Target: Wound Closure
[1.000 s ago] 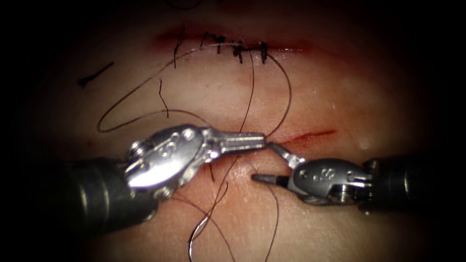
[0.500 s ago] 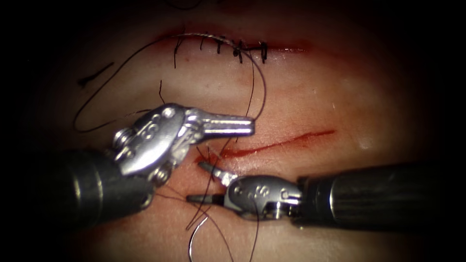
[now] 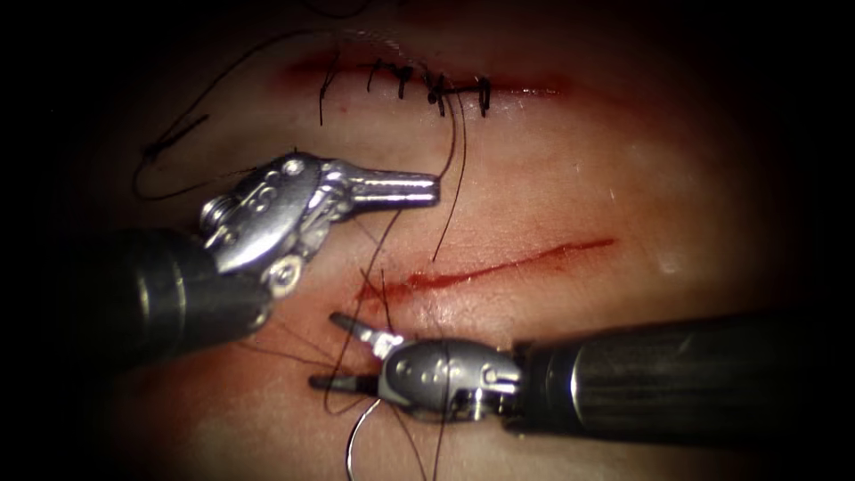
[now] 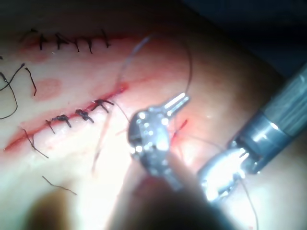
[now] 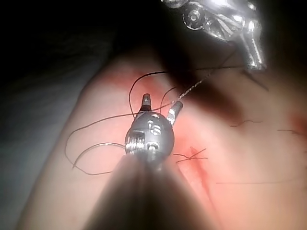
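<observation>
The left gripper [image 3: 433, 189] is clenched on the thread [image 3: 460, 169] at its tip and sits above the open cut [image 3: 499, 264], toward the cut's left end. The left wrist view shows the same closed tip [image 4: 180, 99]. Over the last second it has carried the thread up and to the left, drawing out slack.

The right gripper [image 3: 322, 350] is released and grasps nothing. It lies below the left end of the cut with strands crossing near its spread jaws, as the right wrist view [image 5: 160, 104] confirms.

A pale curved arc [image 3: 352, 441] lies on the tissue [image 3: 552, 178] below the right gripper. It is probably the needle, free of both tools and not in the tissue, though this cannot be confirmed.

A stitched cut [image 3: 427, 85] lies further up.

Procedure for the draw:
- Keep the pull in line with the point where the thread leaves the tissue at the cut's left end.
- Apply tension steadily. A jerk risks tearing the edge.
- Keep the loose loops clear of the open right jaws and the finished stitches.
</observation>
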Controlling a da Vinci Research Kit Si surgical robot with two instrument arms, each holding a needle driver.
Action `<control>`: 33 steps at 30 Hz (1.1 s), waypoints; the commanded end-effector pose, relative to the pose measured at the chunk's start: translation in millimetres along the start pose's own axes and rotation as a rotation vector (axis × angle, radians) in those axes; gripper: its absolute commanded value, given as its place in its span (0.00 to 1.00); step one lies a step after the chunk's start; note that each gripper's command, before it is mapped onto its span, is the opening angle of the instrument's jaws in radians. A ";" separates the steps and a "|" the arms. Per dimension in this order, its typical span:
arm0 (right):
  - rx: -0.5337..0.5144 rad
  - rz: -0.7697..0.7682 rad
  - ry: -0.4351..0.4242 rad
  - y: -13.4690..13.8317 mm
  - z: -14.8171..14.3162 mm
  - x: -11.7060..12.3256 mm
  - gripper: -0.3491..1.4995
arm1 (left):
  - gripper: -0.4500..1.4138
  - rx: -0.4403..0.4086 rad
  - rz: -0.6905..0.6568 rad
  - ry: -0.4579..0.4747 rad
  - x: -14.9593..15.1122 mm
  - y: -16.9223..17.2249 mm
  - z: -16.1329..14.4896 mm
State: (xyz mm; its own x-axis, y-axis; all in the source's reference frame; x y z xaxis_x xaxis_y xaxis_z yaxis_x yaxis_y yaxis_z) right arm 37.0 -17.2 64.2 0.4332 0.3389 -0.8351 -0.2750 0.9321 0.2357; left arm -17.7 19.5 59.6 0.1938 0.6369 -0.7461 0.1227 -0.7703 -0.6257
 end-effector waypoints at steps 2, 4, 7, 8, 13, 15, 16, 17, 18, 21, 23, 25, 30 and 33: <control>0.026 0.025 0.013 -1.1 0.6 -0.7 0.84 | 0.00 0.020 0.011 -0.002 -1.2 -1.4 0.1; 0.044 0.039 0.026 -1.2 0.6 -0.8 0.84 | 0.00 0.037 0.020 -0.007 -1.6 -2.2 -0.1; 0.062 0.067 0.073 -1.3 0.5 -0.8 0.84 | 0.00 0.048 0.039 -0.005 -2.4 -3.3 -0.1; 0.064 0.080 0.096 -1.3 0.5 -0.7 0.84 | 0.00 0.057 0.047 -0.005 -2.6 -3.7 -0.1; 0.120 0.121 0.154 -1.8 0.5 -0.4 0.84 | 0.00 0.074 0.063 -0.003 -3.6 -5.0 0.2; 0.155 0.143 0.199 -2.0 0.6 -0.2 0.84 | 0.00 0.081 0.070 -0.005 -4.4 -5.5 0.7; 0.164 0.146 0.211 -2.0 0.6 -0.1 0.84 | 0.00 0.082 0.073 -0.006 -4.7 -5.6 0.9; 0.172 0.155 0.226 -2.0 0.5 0.0 0.84 | 0.00 0.084 0.082 -0.007 -5.0 -5.8 1.0; 0.179 0.159 0.241 -2.0 0.4 0.0 0.84 | 0.00 0.085 0.097 -0.009 -5.3 -6.0 1.0; 0.207 0.186 0.291 -2.1 -0.1 0.1 0.84 | 0.00 0.091 0.118 -0.016 -6.4 -6.8 0.7; 0.214 0.207 0.320 -2.2 -0.6 0.3 0.84 | 0.00 0.093 0.125 -0.020 -7.2 -7.4 0.1; 0.215 0.220 0.350 -2.3 -1.1 0.4 0.84 | 0.00 0.097 0.134 -0.026 -8.3 -8.1 -0.5; 0.202 0.263 0.433 -1.9 -2.7 0.7 0.83 | 0.00 0.108 0.166 -0.043 -11.0 -9.7 -2.3; 0.184 0.286 0.476 -1.3 -3.7 0.7 0.83 | 0.00 0.106 0.167 -0.047 -11.8 -10.1 -3.0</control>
State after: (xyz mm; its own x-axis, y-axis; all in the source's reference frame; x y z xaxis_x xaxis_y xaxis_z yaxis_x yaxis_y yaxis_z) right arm 34.0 -17.8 60.8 -0.0959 0.5201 -0.8487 -0.1605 0.8334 0.5288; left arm -17.6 19.7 75.0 0.1553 0.5012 -0.8513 -0.0137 -0.8606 -0.5091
